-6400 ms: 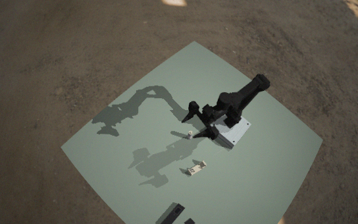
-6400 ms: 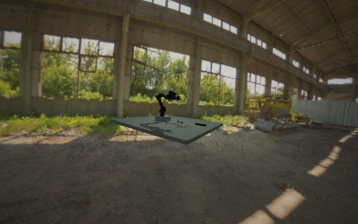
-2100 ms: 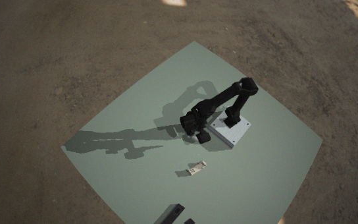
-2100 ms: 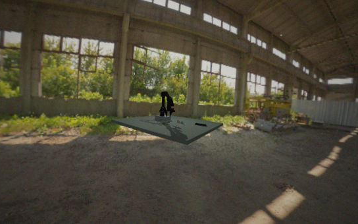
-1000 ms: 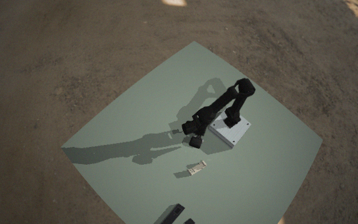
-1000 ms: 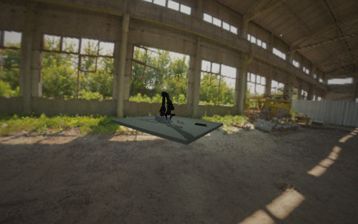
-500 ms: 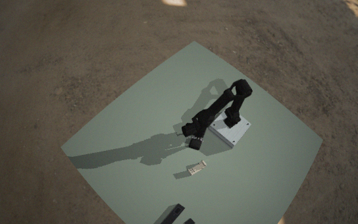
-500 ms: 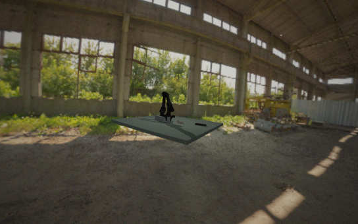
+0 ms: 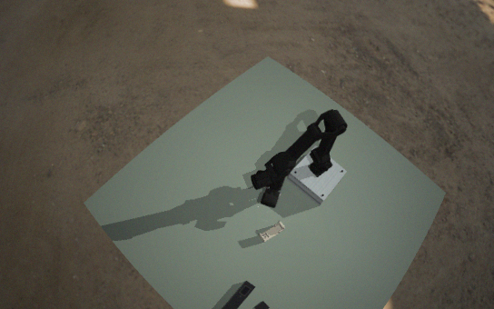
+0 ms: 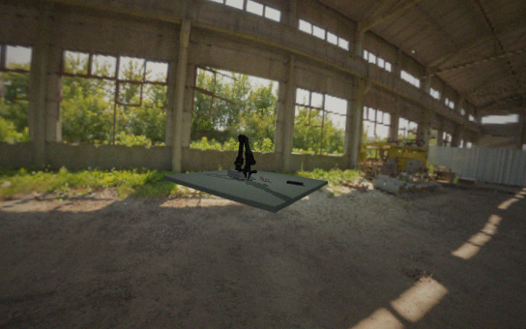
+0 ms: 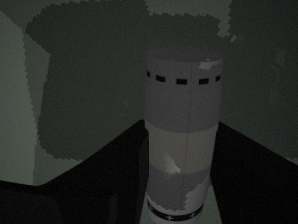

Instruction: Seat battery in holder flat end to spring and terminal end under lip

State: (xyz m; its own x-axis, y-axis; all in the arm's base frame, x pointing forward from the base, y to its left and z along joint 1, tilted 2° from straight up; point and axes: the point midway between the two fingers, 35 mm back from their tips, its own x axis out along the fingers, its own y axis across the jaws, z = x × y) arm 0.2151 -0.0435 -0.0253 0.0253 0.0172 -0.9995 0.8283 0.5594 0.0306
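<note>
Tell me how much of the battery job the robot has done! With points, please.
Done: the gripper (image 9: 263,193) (image 11: 178,131) has reached the battery (image 11: 182,105), with a finger on each side.

In hand: the battery looks gripped between those fingers.

Left: the holder (image 9: 271,231) stands apart with no battery in it, so carrying, seating flat under the lip and letting go all remain.

A dark bar (image 9: 240,296) (image 10: 295,183) lies on the surface (image 9: 191,159) (image 10: 242,191), a smaller dark piece (image 9: 261,305) near it in the top view. Beyond stand tall windows (image 10: 92,104), a yellow machine (image 10: 401,154) and a corrugated fence (image 10: 493,166).
</note>
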